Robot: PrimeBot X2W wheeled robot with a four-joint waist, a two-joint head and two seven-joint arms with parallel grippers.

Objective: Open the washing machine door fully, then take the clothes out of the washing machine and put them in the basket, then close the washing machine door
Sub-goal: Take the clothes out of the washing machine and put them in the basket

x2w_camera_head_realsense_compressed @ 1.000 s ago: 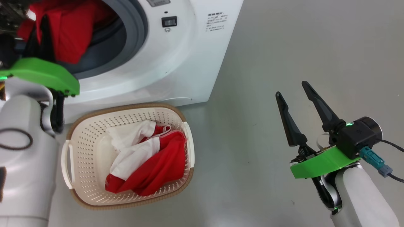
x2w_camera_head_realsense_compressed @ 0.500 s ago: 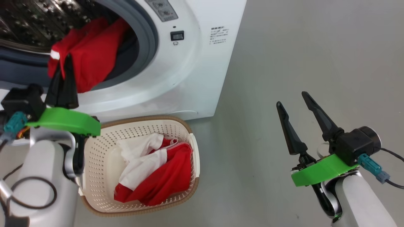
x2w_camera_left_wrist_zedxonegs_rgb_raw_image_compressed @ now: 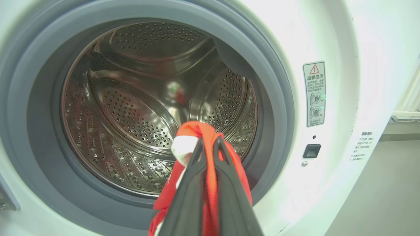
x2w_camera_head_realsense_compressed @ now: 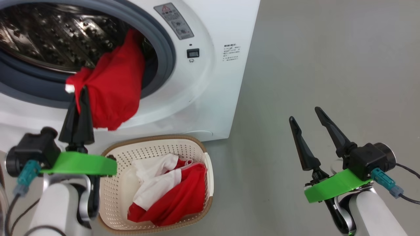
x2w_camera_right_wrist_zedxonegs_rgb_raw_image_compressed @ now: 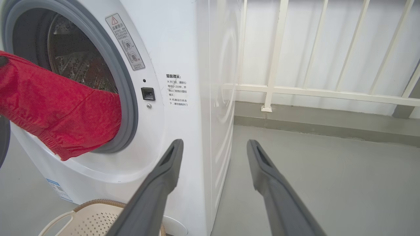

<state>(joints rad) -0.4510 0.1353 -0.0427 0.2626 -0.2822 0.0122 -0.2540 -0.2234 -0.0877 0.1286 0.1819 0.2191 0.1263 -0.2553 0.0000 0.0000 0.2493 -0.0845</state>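
The white washing machine (x2w_camera_head_realsense_compressed: 213, 82) stands with its round opening uncovered, showing the grey rubber ring (x2w_camera_head_realsense_compressed: 165, 62) and steel drum (x2w_camera_left_wrist_zedxonegs_rgb_raw_image_compressed: 137, 98). The washing machine door is open, its edge just in view at the left. My left gripper (x2w_camera_head_realsense_compressed: 78, 95) is shut on a bunched red garment (x2w_camera_head_realsense_compressed: 115, 88) that trails from the drum over the ring's lower right; the wrist view shows the left gripper (x2w_camera_left_wrist_zedxonegs_rgb_raw_image_compressed: 207, 144) pinching red and white cloth. The basket (x2w_camera_head_realsense_compressed: 210, 173) sits on the floor below the opening, holding red and white clothes (x2w_camera_head_realsense_compressed: 170, 193). My right gripper (x2w_camera_head_realsense_compressed: 304, 114) hovers open and empty to the machine's right.
Grey floor (x2w_camera_head_realsense_compressed: 328, 49) spreads to the right of the machine. A white railing (x2w_camera_right_wrist_zedxonegs_rgb_raw_image_compressed: 272, 65) and wall stand behind it. The right gripper (x2w_camera_right_wrist_zedxonegs_rgb_raw_image_compressed: 215, 142) points at the machine's front right corner, with the basket (x2w_camera_right_wrist_zedxonegs_rgb_raw_image_compressed: 85, 213) rim low on the left.
The head camera has shifted. My left gripper has drawn the red garment back out of the drum, so it now hangs over the rubber ring. The right gripper has stayed open.
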